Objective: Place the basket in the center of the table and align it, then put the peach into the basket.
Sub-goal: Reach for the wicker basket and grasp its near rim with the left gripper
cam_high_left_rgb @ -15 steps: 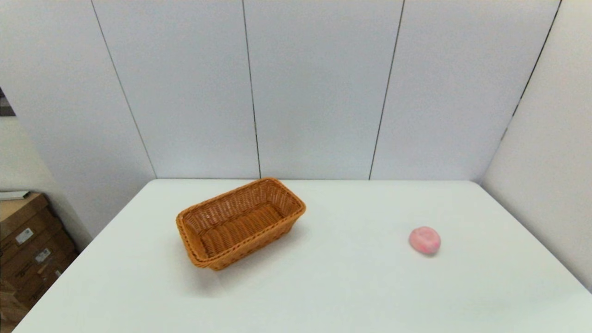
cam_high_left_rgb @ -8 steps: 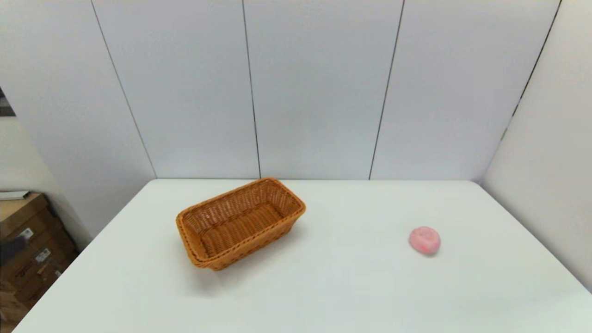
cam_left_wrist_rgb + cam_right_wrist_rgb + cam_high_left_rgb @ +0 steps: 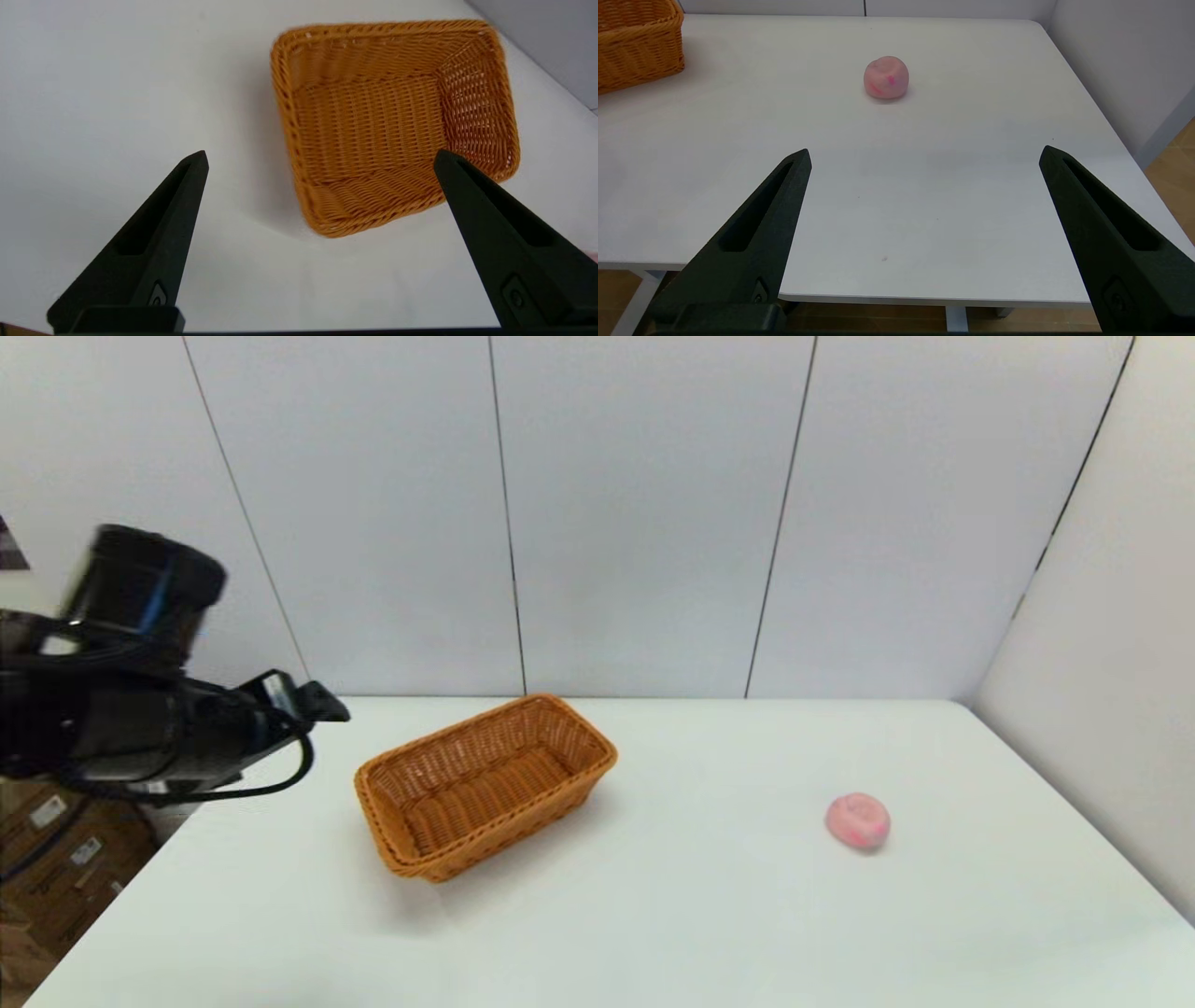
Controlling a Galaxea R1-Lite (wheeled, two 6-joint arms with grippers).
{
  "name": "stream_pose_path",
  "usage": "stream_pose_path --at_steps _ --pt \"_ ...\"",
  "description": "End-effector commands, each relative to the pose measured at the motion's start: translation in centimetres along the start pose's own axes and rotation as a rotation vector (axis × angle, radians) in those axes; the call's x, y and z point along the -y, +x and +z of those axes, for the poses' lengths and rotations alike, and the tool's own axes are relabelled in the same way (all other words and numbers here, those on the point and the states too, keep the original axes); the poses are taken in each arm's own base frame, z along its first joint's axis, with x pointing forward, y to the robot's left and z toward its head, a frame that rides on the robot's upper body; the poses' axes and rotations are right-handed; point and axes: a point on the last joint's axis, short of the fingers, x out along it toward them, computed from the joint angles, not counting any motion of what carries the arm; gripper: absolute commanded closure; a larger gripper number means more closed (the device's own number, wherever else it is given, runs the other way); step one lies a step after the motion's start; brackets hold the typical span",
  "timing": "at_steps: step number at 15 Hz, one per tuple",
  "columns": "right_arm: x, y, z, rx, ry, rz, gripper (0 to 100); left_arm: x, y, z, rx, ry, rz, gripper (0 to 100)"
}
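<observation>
Wicker, orange-brown and woven, makes up the basket (image 3: 485,787), and it sits crooked on the white worktop (image 3: 672,915), just ahead of our left gripper (image 3: 320,156). That gripper hangs above the worktop with its fingers spread wide, holding nothing. We think we are at the first step: reaching for the basket. Next we need to grab its rim, slide it to the middle and turn it straight. The peach (image 3: 886,77) lies well ahead of our right gripper (image 3: 924,156), which waits wide and empty near the worktop's edge. From the head, the left gripper's fingers are visible.
</observation>
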Motion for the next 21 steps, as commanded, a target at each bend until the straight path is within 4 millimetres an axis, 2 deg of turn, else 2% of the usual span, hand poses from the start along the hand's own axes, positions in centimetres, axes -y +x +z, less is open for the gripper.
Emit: stream_pose_path --at_steps 1,4,8,15,18,19,21 --pt "0.0 0.0 0.0 -0.003 0.0 0.0 0 3.3 9.0 -1.7 -0.299 -0.138 0.17 0" --pt "0.0 0.0 0.0 -0.003 0.0 0.0 0 3.0 10.5 -2.3 -0.341 -0.133 0.219 0" --pt "0.0 0.0 0.0 -0.001 0.0 0.0 0 1.6 12.0 -2.1 -0.377 -0.155 0.28 0" --pt "0.0 0.0 0.0 -0.001 0.0 0.0 0 -0.3 17.6 -3.5 -0.526 -0.178 0.352 0" --pt "0.0 0.0 0.0 -0.001 -0.002 0.0 0 -0.9 18.5 -3.6 -0.563 -0.174 0.349 0" --pt "0.0 0.0 0.0 -0.001 -0.002 0.0 0 -0.9 18.5 -3.6 -0.565 -0.172 0.347 100" --pt "0.0 0.0 0.0 -0.001 -0.002 0.0 0 -0.8 18.1 -3.2 -0.56 -0.177 0.329 100"
